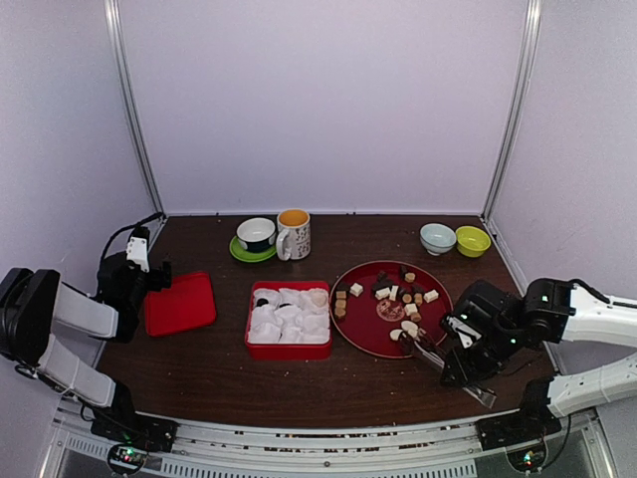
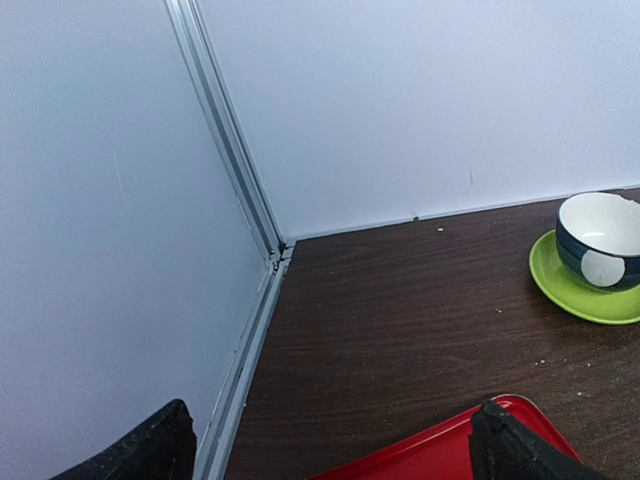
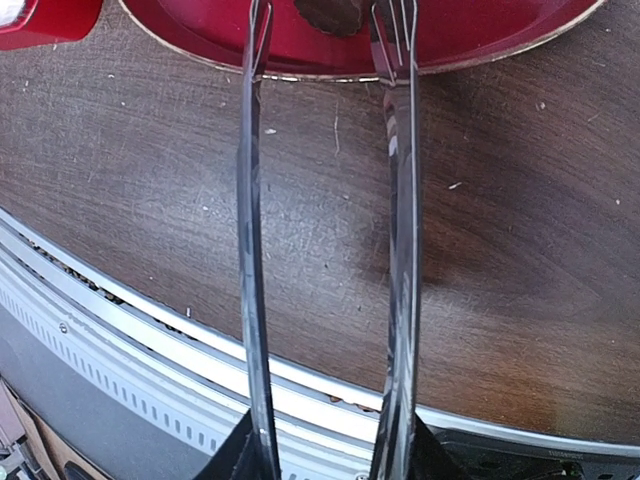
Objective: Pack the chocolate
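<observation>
Right fingers [image 3: 238, 462] pinch the tongs [image 3: 250, 250] at lower frame; left fingers [image 2: 150, 450] spread wide. The chocolate [image 1: 383, 293] looks light, hard, slippery: squeeze one piece across flat sides, gently.

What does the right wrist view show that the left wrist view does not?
Only right wrist: the right gripper clamped on metal tongs, their tips over the round red plate either side of a dark chocolate piece. Only left wrist: the open left gripper, a red lid corner, a blue bowl on a green saucer, the white walls. Both: the dark wooden table.
</observation>
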`<action>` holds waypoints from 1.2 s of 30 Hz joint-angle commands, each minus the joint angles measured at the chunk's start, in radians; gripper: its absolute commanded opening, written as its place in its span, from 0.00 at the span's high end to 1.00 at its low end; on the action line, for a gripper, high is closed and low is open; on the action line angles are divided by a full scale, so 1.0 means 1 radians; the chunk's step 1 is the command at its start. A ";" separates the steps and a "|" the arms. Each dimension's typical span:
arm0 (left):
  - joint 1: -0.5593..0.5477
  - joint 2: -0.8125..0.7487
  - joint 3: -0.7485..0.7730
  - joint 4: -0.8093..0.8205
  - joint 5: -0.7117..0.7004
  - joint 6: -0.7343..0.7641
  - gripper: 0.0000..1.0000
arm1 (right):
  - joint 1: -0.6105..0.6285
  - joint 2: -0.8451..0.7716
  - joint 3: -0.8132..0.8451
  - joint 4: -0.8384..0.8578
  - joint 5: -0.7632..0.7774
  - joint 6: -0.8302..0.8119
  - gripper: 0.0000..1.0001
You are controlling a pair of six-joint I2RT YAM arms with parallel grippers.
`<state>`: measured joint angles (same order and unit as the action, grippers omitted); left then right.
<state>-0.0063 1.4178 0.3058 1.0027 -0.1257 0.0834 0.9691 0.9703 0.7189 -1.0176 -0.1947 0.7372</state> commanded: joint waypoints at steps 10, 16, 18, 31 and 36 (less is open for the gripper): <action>0.006 0.005 -0.005 0.065 0.012 -0.004 0.02 | 0.004 0.048 0.007 0.036 0.000 -0.010 0.65; 0.006 0.005 -0.005 0.066 0.012 -0.004 0.02 | 0.004 0.083 0.030 0.032 0.034 -0.030 0.66; 0.006 0.006 -0.004 0.066 0.012 -0.004 0.02 | 0.004 0.091 0.035 0.038 0.033 -0.037 0.67; 0.006 0.006 -0.004 0.066 0.012 -0.004 0.02 | 0.004 -0.019 0.141 0.003 0.163 -0.045 0.75; 0.006 0.006 -0.004 0.066 0.012 -0.004 0.02 | 0.004 -0.027 0.166 0.012 0.165 -0.047 0.76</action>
<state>-0.0063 1.4178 0.3058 1.0027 -0.1257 0.0834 0.9691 0.9508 0.8471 -1.0031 -0.0765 0.7021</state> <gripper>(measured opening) 0.977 0.247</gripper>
